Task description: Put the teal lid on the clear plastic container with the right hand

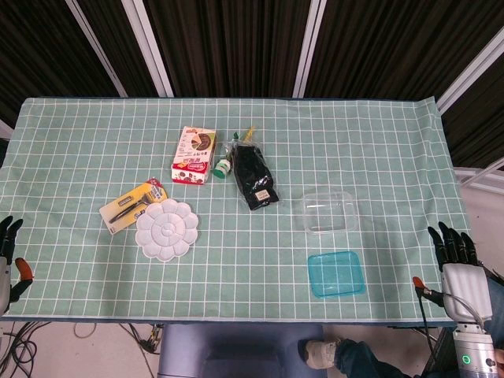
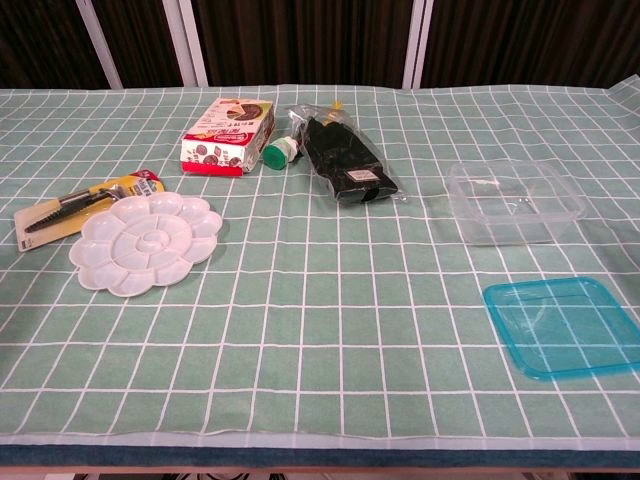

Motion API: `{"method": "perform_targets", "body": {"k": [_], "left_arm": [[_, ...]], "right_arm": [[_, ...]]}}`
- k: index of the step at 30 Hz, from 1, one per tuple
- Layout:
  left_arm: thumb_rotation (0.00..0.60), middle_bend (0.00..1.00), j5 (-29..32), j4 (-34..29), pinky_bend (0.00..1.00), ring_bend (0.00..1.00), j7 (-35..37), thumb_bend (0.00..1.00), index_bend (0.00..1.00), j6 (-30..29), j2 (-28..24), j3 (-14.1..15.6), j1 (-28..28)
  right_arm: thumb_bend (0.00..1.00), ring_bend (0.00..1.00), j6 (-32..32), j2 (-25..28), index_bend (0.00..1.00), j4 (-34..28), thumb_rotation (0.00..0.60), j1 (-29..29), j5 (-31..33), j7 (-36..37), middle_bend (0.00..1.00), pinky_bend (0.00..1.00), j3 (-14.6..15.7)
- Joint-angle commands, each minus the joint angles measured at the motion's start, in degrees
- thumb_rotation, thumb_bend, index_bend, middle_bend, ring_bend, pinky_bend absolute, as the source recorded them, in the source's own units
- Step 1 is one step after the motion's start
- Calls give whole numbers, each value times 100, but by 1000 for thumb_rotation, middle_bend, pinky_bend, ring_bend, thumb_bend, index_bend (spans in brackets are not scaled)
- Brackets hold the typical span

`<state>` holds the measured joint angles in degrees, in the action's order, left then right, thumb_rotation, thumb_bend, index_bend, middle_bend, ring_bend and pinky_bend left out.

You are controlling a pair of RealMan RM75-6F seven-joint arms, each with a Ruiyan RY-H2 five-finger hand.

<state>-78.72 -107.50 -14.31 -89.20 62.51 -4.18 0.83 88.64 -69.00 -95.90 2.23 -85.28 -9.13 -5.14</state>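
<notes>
**Two hands idle, lid untouched**

Left hand (image 1: pixel 8 256): over the table's left end, fingers apart, holding nothing. Clear plastic container (image 1: pixel 329 211) uncovered; teal lid (image 1: pixel 337 273) flat just before it, left of right hand (image 1: pixel 461 272), also spread and empty. Reach not begun. Next, probably: reaching leftward, pinching a lid edge.

no legible text on the snack box (image 2: pixel 229 136), black packet (image 2: pixel 350 160) or yellow card (image 2: pixel 80 203)
</notes>
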Motion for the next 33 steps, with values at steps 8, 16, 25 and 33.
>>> {"method": "perform_targets", "body": {"k": [8,16,25,33], "left_arm": [[600,0,10,7,0,0,-64,771,47,-19,35,15,-13],[600,0,27,0,0,0,-87,771,47,-5,42,13,-5],[600,0,50,7,0,0,-115,771,47,40,59,27,8],[600,0,183,-35,0,0,20,771,47,121,-11,-21,28]], "right_arm": [[254,0,-6,64,0,-36,600,-4,-17,101,0,0,7],[236,0,-243,261,0,-166,600,43,-130,276,0,0,166],[220,0,-555,479,0,-305,600,72,-70,376,0,0,325],[196,0,-1414,847,0,-645,600,402,-34,524,0,0,518]]}}
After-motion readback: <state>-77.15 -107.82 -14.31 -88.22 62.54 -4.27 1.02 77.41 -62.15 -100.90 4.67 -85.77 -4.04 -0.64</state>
